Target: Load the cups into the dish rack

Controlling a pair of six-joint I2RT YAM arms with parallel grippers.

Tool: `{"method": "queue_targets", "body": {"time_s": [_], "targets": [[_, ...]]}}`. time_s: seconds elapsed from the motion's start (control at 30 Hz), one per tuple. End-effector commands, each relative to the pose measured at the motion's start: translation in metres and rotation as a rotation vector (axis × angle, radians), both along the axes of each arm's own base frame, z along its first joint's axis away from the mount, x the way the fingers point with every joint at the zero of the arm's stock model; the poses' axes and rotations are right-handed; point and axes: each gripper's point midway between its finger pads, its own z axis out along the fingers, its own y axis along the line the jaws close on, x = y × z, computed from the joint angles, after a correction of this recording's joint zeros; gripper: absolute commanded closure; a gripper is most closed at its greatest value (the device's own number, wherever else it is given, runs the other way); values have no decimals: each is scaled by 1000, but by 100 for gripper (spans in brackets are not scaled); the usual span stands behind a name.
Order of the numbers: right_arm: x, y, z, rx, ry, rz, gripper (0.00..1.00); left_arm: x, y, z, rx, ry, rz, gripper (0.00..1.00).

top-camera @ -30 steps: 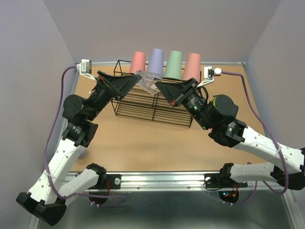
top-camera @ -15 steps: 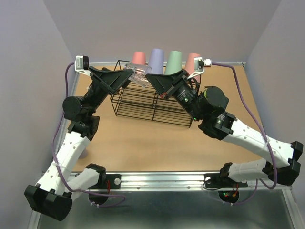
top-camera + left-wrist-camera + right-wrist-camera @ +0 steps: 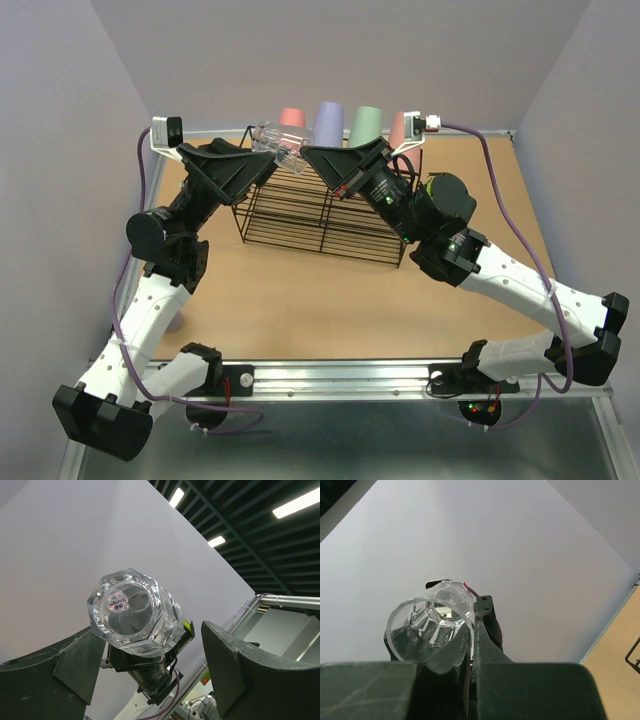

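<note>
I have the right gripper [image 3: 471, 636] pinching the clear cup [image 3: 277, 143] by its rim. The cup is on its side, in the air over the rack's [image 3: 320, 215] far-left end. Left gripper [image 3: 152, 630] is spread around its base.

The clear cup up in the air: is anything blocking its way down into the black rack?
Nothing visible. The clear cup, pinched by the right gripper, hangs above the dish rack; four coloured cups line only its far side.
</note>
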Motion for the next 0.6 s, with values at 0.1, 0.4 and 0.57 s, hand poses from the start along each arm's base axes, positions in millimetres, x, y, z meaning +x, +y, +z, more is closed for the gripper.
{"method": "queue_targets", "body": {"time_s": [0.1,0.4,0.57], "targets": [[-5,-19,23,124,-20,16,100,-29,19,30,-76,-141,33,14],[-2,-10,8,124,14,52,100,-23,19,32,-66,-135,63,19],[-3,-8,5,122,20,68,100,-15,19,30,-31,-123,107,18]]}}
